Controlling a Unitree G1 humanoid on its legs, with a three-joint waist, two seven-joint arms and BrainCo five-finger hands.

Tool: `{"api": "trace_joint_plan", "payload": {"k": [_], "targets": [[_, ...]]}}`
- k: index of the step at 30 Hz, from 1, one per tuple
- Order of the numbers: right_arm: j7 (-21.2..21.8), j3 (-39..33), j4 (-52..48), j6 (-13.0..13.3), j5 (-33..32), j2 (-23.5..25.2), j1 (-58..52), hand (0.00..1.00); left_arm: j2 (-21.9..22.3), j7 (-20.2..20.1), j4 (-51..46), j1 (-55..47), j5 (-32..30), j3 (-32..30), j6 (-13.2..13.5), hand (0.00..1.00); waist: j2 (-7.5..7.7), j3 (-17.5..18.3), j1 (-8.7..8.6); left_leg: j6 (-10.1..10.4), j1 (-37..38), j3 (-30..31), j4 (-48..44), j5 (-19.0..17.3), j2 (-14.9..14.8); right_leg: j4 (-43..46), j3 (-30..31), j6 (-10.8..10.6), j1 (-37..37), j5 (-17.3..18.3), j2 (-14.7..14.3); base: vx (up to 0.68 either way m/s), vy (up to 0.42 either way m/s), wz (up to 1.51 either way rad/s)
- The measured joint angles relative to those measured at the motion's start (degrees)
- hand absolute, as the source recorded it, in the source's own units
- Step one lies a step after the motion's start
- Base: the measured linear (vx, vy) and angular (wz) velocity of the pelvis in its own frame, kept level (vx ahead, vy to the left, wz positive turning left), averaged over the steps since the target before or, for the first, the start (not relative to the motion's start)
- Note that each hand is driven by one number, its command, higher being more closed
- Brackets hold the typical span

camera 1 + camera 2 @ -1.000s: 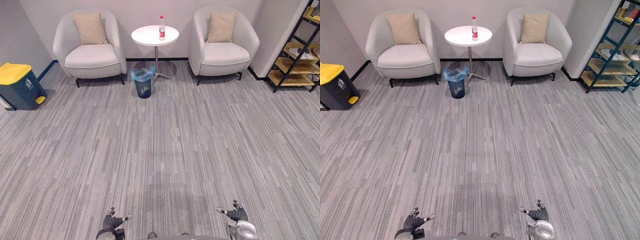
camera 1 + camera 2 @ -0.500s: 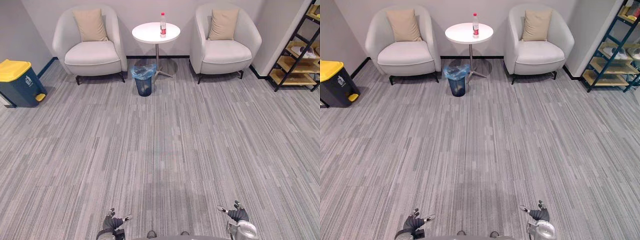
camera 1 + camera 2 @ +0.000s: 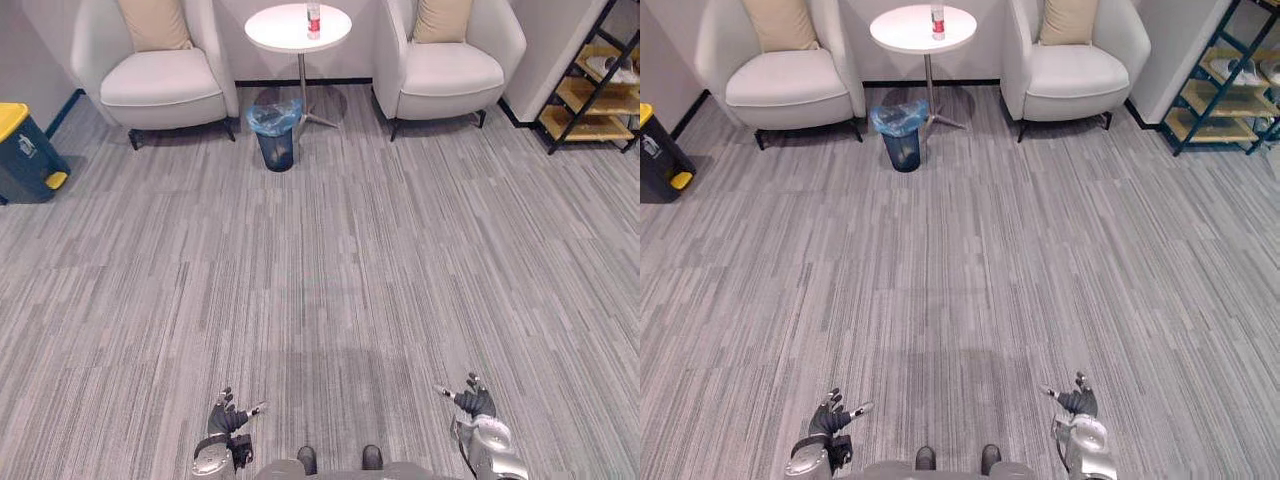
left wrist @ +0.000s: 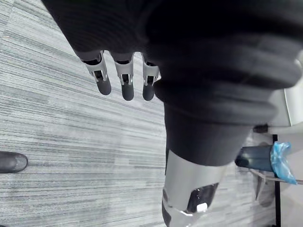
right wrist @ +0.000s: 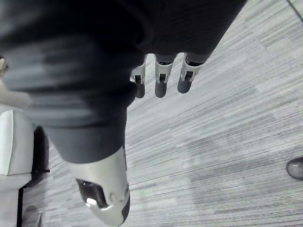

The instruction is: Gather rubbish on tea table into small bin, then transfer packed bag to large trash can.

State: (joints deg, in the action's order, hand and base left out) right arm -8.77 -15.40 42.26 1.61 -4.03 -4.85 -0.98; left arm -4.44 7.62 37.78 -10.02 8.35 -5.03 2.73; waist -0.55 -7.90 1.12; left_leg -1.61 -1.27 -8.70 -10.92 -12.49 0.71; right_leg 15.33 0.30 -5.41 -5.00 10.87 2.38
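A round white tea table [image 3: 298, 30] stands far ahead between two armchairs, with a red-labelled bottle [image 3: 313, 18] upright on it. Just in front of the table, on the floor, is the small dark bin [image 3: 274, 137] lined with a blue bag; the left wrist view also catches this small bin [image 4: 254, 156]. The large dark trash can [image 3: 20, 158] with a yellow lid stands at the far left. My left hand [image 3: 226, 422] and right hand [image 3: 473, 405] hang low near me, fingers [image 4: 124, 81] straight and holding nothing, far from the table.
Two pale armchairs [image 3: 160, 82] [image 3: 452, 62] with tan cushions flank the table. A black-framed wooden shelf [image 3: 592, 92] stands at the far right. Grey striped carpet [image 3: 320, 280] stretches between me and the furniture.
The whole picture has shifted, so the camera has moved: table, bin and chairs sit higher in view. Both hands keep the same pose.
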Motion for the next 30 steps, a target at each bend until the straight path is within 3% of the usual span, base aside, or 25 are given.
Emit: {"api": "trace_joint_plan", "payload": {"k": [3,6,8,10,11,12,13,14,15,17,18,19,21,23,24,26,27,28,30], "targets": [[0.0,0.5,-0.7,0.0,0.0,0.0,-0.4,0.00,-0.1,0.0,-0.6,-0.1,0.1,0.4,0.0,0.00,-0.52,-1.9,-0.15,-1.3,1.7,-0.9,-1.8,-3.1,0.4,15.8,-0.5,-1.3,-5.6,1.6,0.9,0.12,0.145,-0.14],[0.1,2.0,-0.9,-0.2,0.0,0.0,-2.1,0.00,-0.8,0.1,-1.0,-0.3,0.1,0.3,0.0,0.00,0.49,-3.1,-0.35,-2.7,5.1,-0.2,-2.1,-5.9,2.4,31.5,-3.4,-0.8,-12.4,3.7,4.2,0.19,0.079,0.03],[0.1,2.1,-0.9,-0.3,0.1,-0.3,-2.0,0.00,-0.8,0.1,-1.1,0.0,0.1,0.4,0.0,0.00,0.38,-3.3,-0.60,-2.7,7.1,0.9,-1.4,-6.6,2.3,31.6,-6.1,-0.3,-14.5,6.4,4.0,0.34,0.032,0.12],[0.2,2.4,-0.9,-0.3,0.1,-1.4,-0.9,0.00,-0.3,0.1,-1.3,1.1,0.1,0.4,0.0,0.00,-1.11,-4.1,-1.04,-2.1,9.5,1.3,0.8,-6.8,0.0,27.5,-9.0,1.5,-17.6,6.9,1.7,0.38,-0.027,0.14],[0.2,2.7,-1.0,-0.3,0.1,-2.4,0.0,0.00,-0.3,0.2,-1.3,2.0,0.1,0.3,0.1,0.00,-2.78,-4.8,-1.51,-0.5,10.5,1.5,1.2,-7.0,-2.0,22.3,-11.2,2.9,-19.9,5.6,-0.7,0.39,-0.044,0.15],[0.2,3.0,-1.0,-0.3,0.1,-2.7,0.1,0.00,-0.4,0.1,-1.3,2.3,0.1,0.3,0.1,0.00,-2.86,-4.8,-1.71,0.4,10.9,1.5,1.3,-6.8,-2.4,18.6,-11.5,3.6,-20.8,3.6,-1.9,0.44,-0.056,0.20],[0.2,3.2,-1.4,-0.2,0.1,-2.9,-0.2,0.00,-0.9,0.1,-1.3,2.1,0.1,0.2,0.2,0.00,-2.04,-4.3,-1.95,1.9,12.2,1.6,1.7,-6.9,-2.2,9.5,-11.3,5.4,-21.0,-3.0,-2.9,0.55,-0.084,0.34],[0.2,3.3,-2.4,-0.2,0.1,-3.2,-1.8,0.00,-1.2,0.1,-1.1,2.1,0.1,0.1,0.2,0.00,-1.14,-3.9,-2.39,3.9,14.4,2.5,1.9,-8.2,-1.6,6.3,-11.1,11.7,-20.6,-12.3,-2.4,0.58,-0.101,0.30],[0.2,3.2,-2.2,-0.4,0.1,-3.8,-1.9,0.00,-0.2,0.2,-0.8,2.5,0.1,-0.2,0.1,0.00,-2.69,-4.0,-2.48,4.4,15.0,2.9,1.3,-8.4,-3.1,8.1,-12.4,11.5,-20.5,-11.2,-3.2,0.60,-0.120,0.34],[0.2,3.2,-4.5,-0.3,0.1,-3.1,-1.5,0.00,0.2,0.0,-1.7,3.3,0.1,-0.2,0.3,0.00,-2.94,-3.7,-3.29,7.7,9.7,3.4,-10.2,-4.5,-3.9,8.3,-13.2,12.9,-18.5,-7.2,-3.3,0.55,-0.143,0.17],[0.2,3.4,-4.9,-0.2,0.0,-3.0,-1.5,0.00,0.6,0.0,-1.7,3.4,0.1,-0.3,0.3,0.00,-2.96,-3.8,-3.35,7.4,8.0,3.6,-15.1,-2.2,-4.1,7.6,-13.2,12.8,-16.9,-6.4,-3.3,0.53,-0.159,0.11],[0.1,4.0,-5.0,-0.1,0.0,-2.8,-1.7,0.00,1.5,0.0,-1.8,3.2,0.1,-0.5,0.3,0.00,-2.86,-3.9,-3.10,6.7,4.1,3.8,-26.6,2.3,-5.3,5.1,-13.0,13.1,-12.6,-5.7,-3.3,0.51,-0.136,0.16],[0.1,4.8,-6.5,0.2,-0.8,-1.5,-2.5,0.00,2.0,-0.1,-3.0,3.1,0.0,-0.5,0.3,0.00,-2.06,-4.4,-2.77,5.7,-1.2,0.7,-42.0,1.4,-9.5,2.0,-13.0,13.9,-5.7,-5.2,-3.6,0.56,-0.135,0.14],[0.0,5.2,-10.0,0.9,-2.1,0.2,-3.0,0.00,2.5,-0.2,-6.6,2.5,-0.1,-0.1,0.3,0.00,-0.98,-4.8,-1.35,3.6,-8.5,-3.6,-49.3,0.1,-14.1,-1.7,-12.0,13.6,1.2,-3.8,-3.1,0.44,-0.072,-0.09],[0.0,5.1,-10.7,1.1,-2.4,0.3,-3.0,0.00,2.7,-0.2,-7.6,2.2,-0.1,0.0,0.3,0.00,-0.85,-5.0,-0.83,3.4,-12.1,-4.4,-48.6,0.0,-15.0,-3.4,-11.9,12.2,3.4,-2.4,-3.0,0.33,0.001,-0.10],[0.0,5.0,-10.5,1.1,-2.6,0.1,-3.0,0.00,2.9,-0.2,-7.5,2.2,-0.1,0.0,0.3,0.00,-1.35,-5.0,-0.08,3.0,-15.6,-4.6,-45.2,-0.3,-15.0,-4.6,-11.6,12.0,5.2,-1.7,-2.8,0.28,0.075,-0.05],[-0.1,5.0,-9.7,1.1,-2.7,0.0,-2.8,0.00,2.8,-0.1,-7.4,1.7,-0.1,0.1,0.2,0.00,-0.78,-5.2,0.07,2.6,-17.7,-5.7,-35.0,-0.6,-12.3,-6.1,-11.3,10.6,8.1,-0.9,-1.1,0.25,0.100,-0.02],[0.0,4.9,-9.5,1.1,-2.7,0.0,-2.8,0.00,2.8,-0.1,-7.4,1.6,-0.1,0.2,0.2,0.00,-0.73,-5.2,0.05,2.8,-17.9,-5.8,-32.2,-0.5,-11.8,-6.3,-11.2,10.4,8.5,-0.8,-0.7,0.42,0.174,0.00],[-0.3,2.9,-7.4,0.9,-2.7,-0.2,-2.5,0.00,3.3,-0.1,-7.2,0.7,-0.1,0.3,0.1,0.00,-1.26,-4.9,0.36,6.1,-17.4,-5.1,-10.1,3.8,-6.9,-8.2,-10.6,8.1,11.0,0.4,0.8,0.43,0.199,-0.09]]}}
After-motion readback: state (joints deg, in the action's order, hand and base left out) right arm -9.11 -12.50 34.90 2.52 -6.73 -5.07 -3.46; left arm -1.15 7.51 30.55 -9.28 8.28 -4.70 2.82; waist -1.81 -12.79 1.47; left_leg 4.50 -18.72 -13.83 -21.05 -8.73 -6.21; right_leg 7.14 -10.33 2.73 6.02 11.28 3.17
